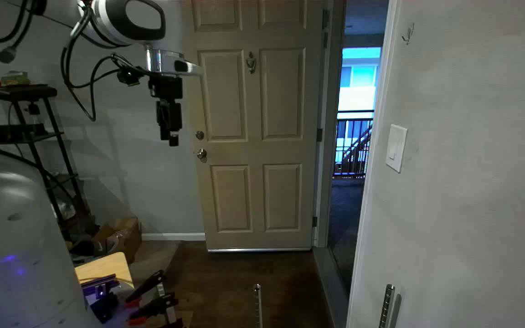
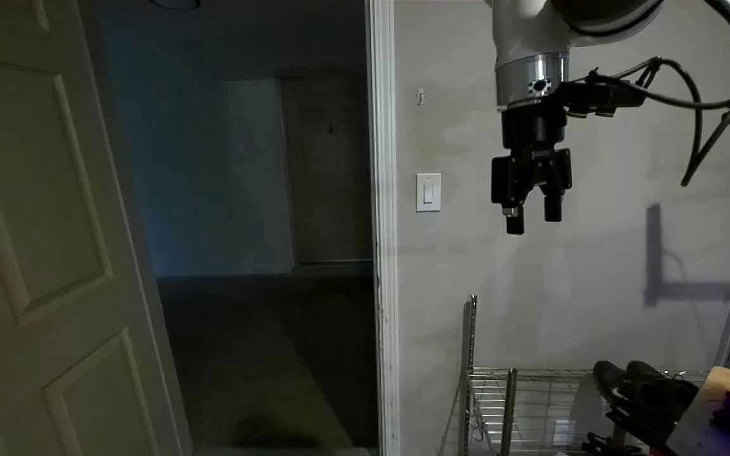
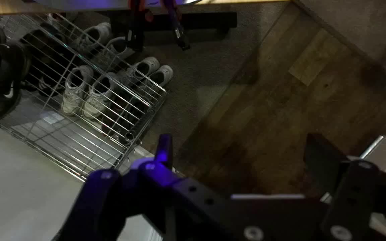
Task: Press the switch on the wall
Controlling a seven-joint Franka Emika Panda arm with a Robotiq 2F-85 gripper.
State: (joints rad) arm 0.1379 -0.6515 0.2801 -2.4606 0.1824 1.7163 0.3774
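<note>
The switch (image 1: 396,148) is a small white upright plate on the white wall (image 1: 472,218), beside the door frame. It also shows in an exterior view (image 2: 428,192) with its rocker facing the camera. The wall there (image 2: 447,272) runs behind the arm, and a part shows in the wrist view (image 3: 25,187). My gripper (image 2: 534,218) points down, to the right of the switch in that view and apart from it. It also hangs high in an exterior view (image 1: 172,140). In the wrist view the gripper (image 3: 240,144) is open with nothing between its fingers. The switch is out of the wrist view.
A cream panelled door (image 1: 253,152) stands by an open doorway. White door trim (image 2: 385,240) runs beside the switch. A small hook (image 1: 408,34) is above it. A wire rack (image 3: 89,134) with shoes stands below, its metal posts (image 2: 469,348) rising along the wall.
</note>
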